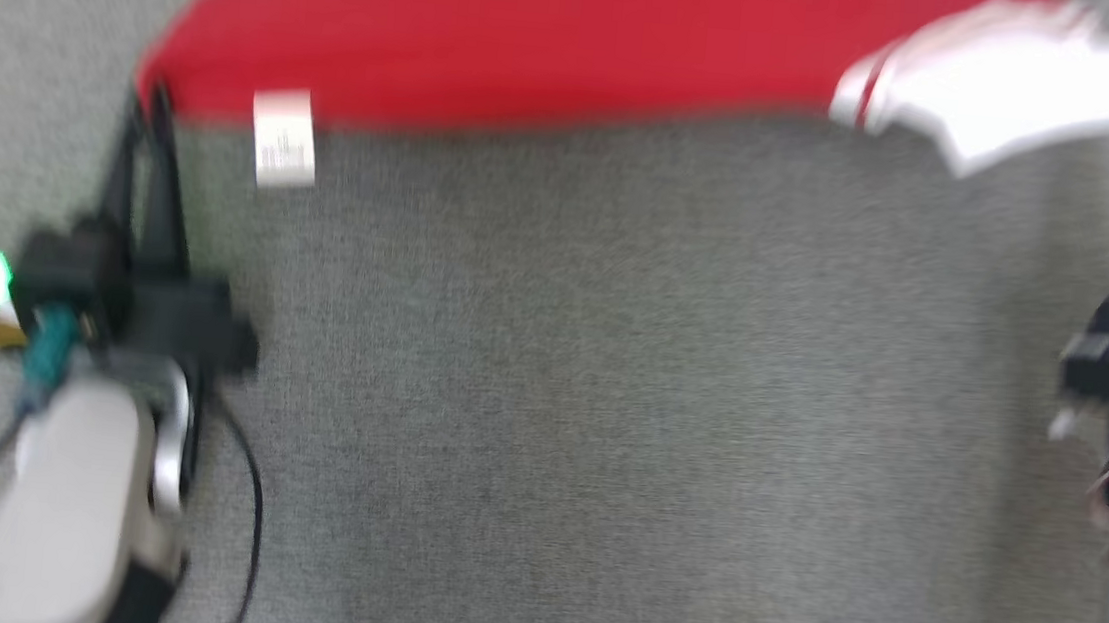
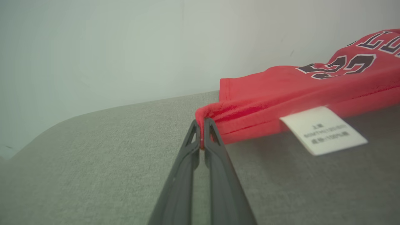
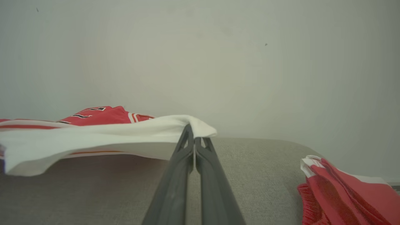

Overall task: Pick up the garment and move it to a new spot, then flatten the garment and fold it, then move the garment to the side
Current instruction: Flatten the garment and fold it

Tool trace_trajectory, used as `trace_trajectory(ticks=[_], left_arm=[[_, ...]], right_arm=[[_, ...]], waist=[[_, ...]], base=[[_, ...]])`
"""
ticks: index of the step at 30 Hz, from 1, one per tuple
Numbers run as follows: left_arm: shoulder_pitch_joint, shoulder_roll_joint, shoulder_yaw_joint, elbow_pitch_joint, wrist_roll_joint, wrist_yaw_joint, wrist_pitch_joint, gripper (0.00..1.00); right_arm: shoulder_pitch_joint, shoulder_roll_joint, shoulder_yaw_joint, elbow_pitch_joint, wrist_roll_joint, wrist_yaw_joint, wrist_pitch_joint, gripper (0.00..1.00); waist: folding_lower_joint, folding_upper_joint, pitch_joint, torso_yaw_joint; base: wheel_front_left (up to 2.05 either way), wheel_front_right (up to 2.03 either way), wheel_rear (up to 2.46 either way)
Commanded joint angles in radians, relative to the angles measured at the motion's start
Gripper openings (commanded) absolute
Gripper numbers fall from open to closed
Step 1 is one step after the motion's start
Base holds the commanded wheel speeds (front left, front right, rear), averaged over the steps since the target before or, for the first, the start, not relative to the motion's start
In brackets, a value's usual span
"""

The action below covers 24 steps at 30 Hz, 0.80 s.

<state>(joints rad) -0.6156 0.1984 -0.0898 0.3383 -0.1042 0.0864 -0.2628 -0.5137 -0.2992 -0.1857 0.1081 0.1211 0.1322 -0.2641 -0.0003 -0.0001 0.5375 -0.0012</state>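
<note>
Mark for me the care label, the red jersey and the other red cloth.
care label [image 2: 323, 130]: left wrist view, middle of the white tag.
red jersey [image 2: 268, 90]: left wrist view, plain red part near the number.
other red cloth [image 3: 331, 193]: right wrist view, its red folds, lower right.

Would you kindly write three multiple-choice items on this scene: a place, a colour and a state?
1. The white label hangs: A) from the garment's hem B) on the wall C) around a gripper
2. The right gripper pinches cloth of which colour? A) black B) white C) green
3. The left gripper is: A) wide open B) shut, empty C) shut on the garment
1 A: it dangles from the hem. 2 B: white cloth tops its fingers. 3 C: its fingers clamp the red hem.
</note>
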Motion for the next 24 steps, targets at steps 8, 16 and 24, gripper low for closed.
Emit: trace_trajectory(ticks=[8, 16, 24], left_arm=[[0.278, -0.082, 0.08, 0.011, -0.002, -0.045, -0.003, 0.0], [0.479, -0.122, 0.147, 0.022, 0.003, -0.069, -0.003, 0.0], [0.659, -0.143, 0.154, -0.017, 0.018, -0.072, -0.003, 0.0]], right_arm=[[0.243, 0.081, -0.013, 0.068, -0.031, -0.003, 0.001, 0.0], [0.42, 0.125, -0.021, 0.126, -0.067, -0.004, 0.001, 0.0], [0.548, 0.144, -0.058, 0.169, -0.103, -0.004, 0.001, 0.0]], waist=[[0.0003, 0.0001, -0.278, -0.078], [0.0003, 0.0001, -0.439, -0.09], [0.0003, 0.0001, -0.547, -0.079]], base=[[0.0, 0.0, 0.0], [0.0, 0.0, 0.0], [0.0, 0.0, 0.0]])
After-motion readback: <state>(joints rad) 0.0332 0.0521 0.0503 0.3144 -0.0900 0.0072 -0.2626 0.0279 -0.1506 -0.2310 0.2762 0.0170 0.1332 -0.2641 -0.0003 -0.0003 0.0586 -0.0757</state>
